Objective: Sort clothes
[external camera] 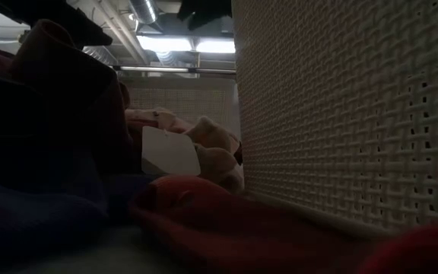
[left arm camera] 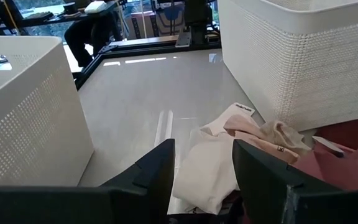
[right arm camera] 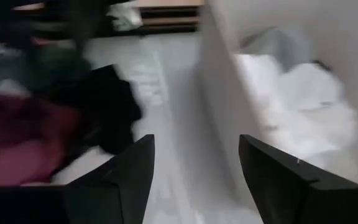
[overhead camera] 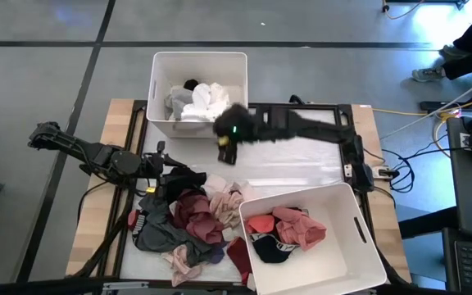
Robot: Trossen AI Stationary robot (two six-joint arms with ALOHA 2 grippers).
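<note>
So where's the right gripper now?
In the high view the right gripper hangs open and empty over the table, just outside the far bin holding white clothes.

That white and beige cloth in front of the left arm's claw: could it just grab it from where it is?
No, it must first move down and forward. The left gripper stands open, the cream garment lies beyond and below its fingers, and nothing covers that part. The two bins stand off to either side.
</note>
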